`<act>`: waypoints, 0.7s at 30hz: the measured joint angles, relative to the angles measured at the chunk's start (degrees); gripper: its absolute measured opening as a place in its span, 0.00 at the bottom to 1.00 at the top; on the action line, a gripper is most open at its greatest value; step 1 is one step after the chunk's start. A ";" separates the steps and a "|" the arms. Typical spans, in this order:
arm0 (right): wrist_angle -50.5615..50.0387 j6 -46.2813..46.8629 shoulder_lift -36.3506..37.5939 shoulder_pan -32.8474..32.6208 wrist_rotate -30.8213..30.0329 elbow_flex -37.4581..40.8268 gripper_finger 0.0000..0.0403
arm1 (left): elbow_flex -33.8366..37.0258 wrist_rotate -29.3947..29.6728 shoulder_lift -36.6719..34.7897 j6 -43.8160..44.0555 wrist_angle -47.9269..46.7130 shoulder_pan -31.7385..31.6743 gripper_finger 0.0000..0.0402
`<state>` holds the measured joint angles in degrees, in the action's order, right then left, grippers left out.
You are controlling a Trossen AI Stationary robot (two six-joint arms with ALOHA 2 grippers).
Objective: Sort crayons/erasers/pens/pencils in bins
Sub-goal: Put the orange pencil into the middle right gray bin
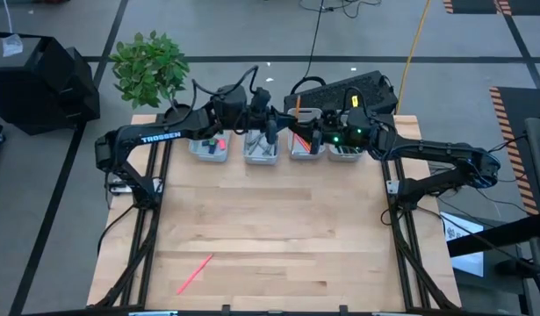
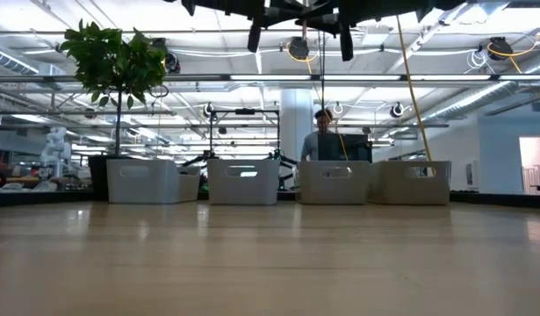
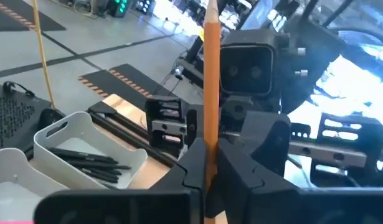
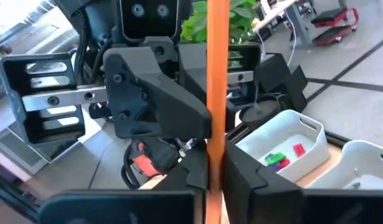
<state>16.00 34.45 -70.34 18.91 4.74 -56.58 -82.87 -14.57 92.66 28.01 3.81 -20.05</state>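
Looking down from above, four bins are seen along the table's far edge, with both grippers meeting above them; one pink stick is left near the front edge. In the left wrist view, an orange pencil is pinched by the left gripper. In the right wrist view, the pencil is also clamped by the right gripper, and erasers are already binned. Sorting is judged nearly finished.

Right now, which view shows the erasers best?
The right wrist view: it looks into the bin, where the erasers show as green and red blocks. The high view shows them as tiny specks; the low view shows only bin walls; the left wrist view shows none clearly.
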 joint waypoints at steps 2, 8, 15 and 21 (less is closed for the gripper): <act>0.16 -0.49 -0.08 -0.01 0.31 -0.04 0.04 | 0.00 -0.16 -0.57 -1.52 -0.73 -0.22 0.07; -1.92 -0.72 -0.49 0.10 -0.94 -0.18 0.04 | -0.11 0.86 -3.73 -8.01 -3.76 -1.65 0.15; -14.57 -4.42 -4.93 1.11 -3.30 -8.74 0.04 | 0.02 3.13 -9.89 -16.13 -12.66 -5.07 0.40; -31.59 -5.57 -15.55 4.78 -3.36 -22.56 0.04 | -0.09 6.59 -17.75 -20.28 -27.29 -8.41 0.53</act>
<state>-15.59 28.89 -85.88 23.69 1.38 -79.14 -82.96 -7.97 74.92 7.73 -23.47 -28.46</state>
